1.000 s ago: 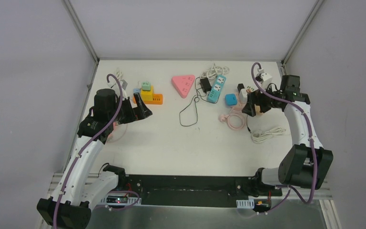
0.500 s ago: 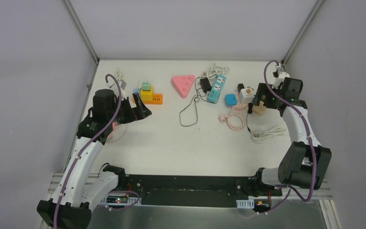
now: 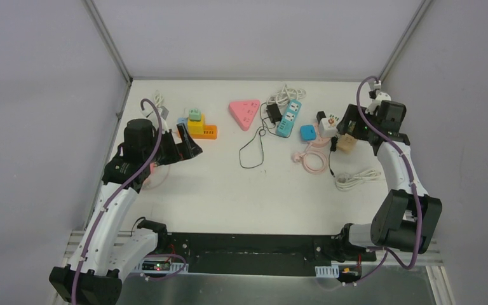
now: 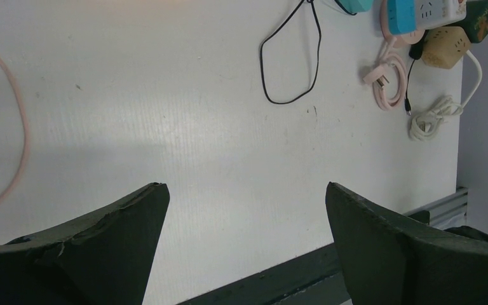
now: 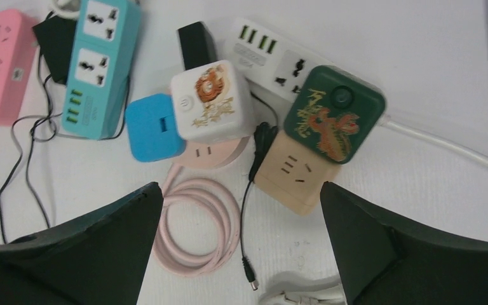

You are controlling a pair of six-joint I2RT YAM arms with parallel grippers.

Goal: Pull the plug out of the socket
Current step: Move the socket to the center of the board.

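**Progress.** Nothing is extracted yet. The right gripper (image 5: 239, 190) hangs above the socket cluster with its jaws spread wide, holding nothing. The left gripper (image 4: 244, 190) is likewise spread and empty, well apart from the white cube (image 5: 211, 101), over bare table (image 4: 184, 127). The approach looks about done. Descent, grasp and pull are all left to do.

**Task item.** The small black thing is a bundled lead, not a plug. It sits just right of the white cube, against the side of a beige cube (image 5: 295, 171). Its thin black tail (image 5: 246, 210) trails toward the camera and ends in a bare barrel tip.

**Materials and shapes.**
- All housings are hard moulded plastic with rounded corners.
- The white cube is glossy and carries a tiger print.
- The green cube (image 5: 333, 114), right of it, is dark, with a dragon print and a round button.
- The beige cube is matt, with slots on top.
- A blue cube (image 5: 152, 127) touches the white cube's left side.
- A pink cord (image 5: 197, 222), smooth and rubbery, coils below it.
- The gripper fingers are matt black wedges.
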